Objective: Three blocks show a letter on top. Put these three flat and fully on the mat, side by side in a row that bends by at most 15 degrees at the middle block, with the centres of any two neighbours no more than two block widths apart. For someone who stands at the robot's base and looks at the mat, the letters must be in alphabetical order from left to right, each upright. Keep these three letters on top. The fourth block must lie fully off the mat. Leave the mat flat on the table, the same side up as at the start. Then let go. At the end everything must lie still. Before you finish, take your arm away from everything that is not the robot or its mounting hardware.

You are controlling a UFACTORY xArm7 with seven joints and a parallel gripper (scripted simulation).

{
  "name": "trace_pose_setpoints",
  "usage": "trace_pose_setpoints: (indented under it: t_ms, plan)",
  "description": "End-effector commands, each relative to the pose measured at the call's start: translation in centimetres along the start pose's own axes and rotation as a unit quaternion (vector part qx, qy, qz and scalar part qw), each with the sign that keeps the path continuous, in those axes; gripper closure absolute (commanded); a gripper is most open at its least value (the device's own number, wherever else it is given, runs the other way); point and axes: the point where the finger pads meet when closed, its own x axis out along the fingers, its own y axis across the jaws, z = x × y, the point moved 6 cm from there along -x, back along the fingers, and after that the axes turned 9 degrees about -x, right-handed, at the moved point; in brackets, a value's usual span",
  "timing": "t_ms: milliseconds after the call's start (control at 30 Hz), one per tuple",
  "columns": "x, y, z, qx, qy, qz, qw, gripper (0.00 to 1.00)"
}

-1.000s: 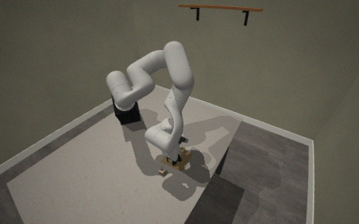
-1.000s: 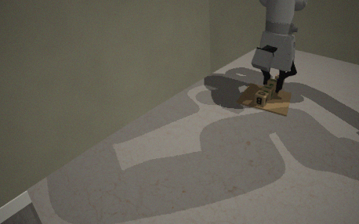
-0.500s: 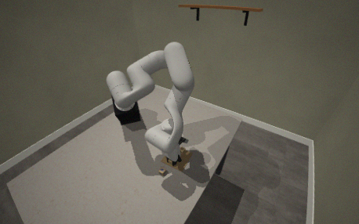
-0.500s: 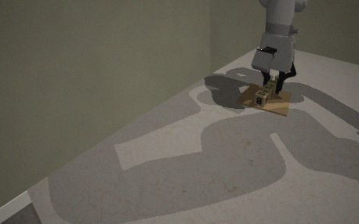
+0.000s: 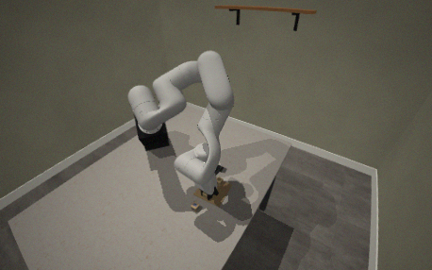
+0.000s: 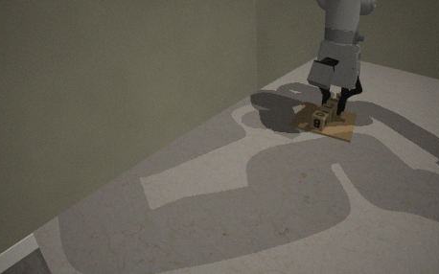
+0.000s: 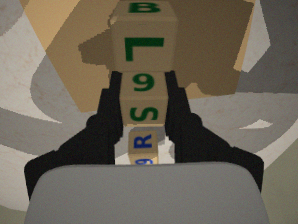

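The gripper [image 7: 143,83] is closed on a block – the one marked 9 and S [image 7: 141,99] – with a dark finger [image 7: 107,112] pressed against each of its side faces. This block is held low over the tan mat [image 7: 60,10]; whether it already rests on the mat cannot be told.

In the wrist view three blocks are seen in one line running straight away from the palm. The block marked B and L [image 7: 143,36] lies just beyond the fingertips, seemingly touching the held block. A block marked R [image 7: 143,143] lies on the near side, between the fingers and close to the palm. Which printed face of each block counts as its top is hard to judge from this angle.

The coming move is judged to turn on one relation: the row's long axis is laid along the gap between the fingers, so the jaws close across the row, not along it. If the fingers are opened, they are carried sideways, away from both neighbours. Open mat is seen on either side of the fingers, with more to the right of the wrist view than to the left, where the mat's edge is nearer.

From the top view a fourth small block [image 5: 194,206] is made out just beside the mat's corner, on the table [image 6: 216,192] – it appears to be off the mat, though the view is coarse.
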Motion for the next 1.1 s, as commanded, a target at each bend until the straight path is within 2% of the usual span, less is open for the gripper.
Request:
trace_pose_setpoints:
  t_ms: [0, 767, 800, 867, 900, 967, 1000, 1067]
  plan:
    - [-0.06, 0.06, 0.02, 0.0, 0.0, 0.001, 1.0, 0.73]
    - [-0.06, 0.06, 0.02, 0.0, 0.0, 0.001, 1.0, 0.73]
    - [-0.06, 0.06, 0.02, 0.0, 0.0, 0.001, 1.0, 0.69]
    - [-0.06, 0.06, 0.02, 0.0, 0.0, 0.001, 1.0, 0.69]
    - [-0.06, 0.06, 0.02, 0.0, 0.0, 0.001, 1.0, 0.65]
    - [-0.06, 0.06, 0.02, 0.0, 0.0, 0.001, 1.0, 0.65]
    - [-0.06, 0.06, 0.02, 0.0, 0.0, 0.001, 1.0, 0.61]
    - [-0.06, 0.06, 0.02, 0.0, 0.0, 0.001, 1.0, 0.61]
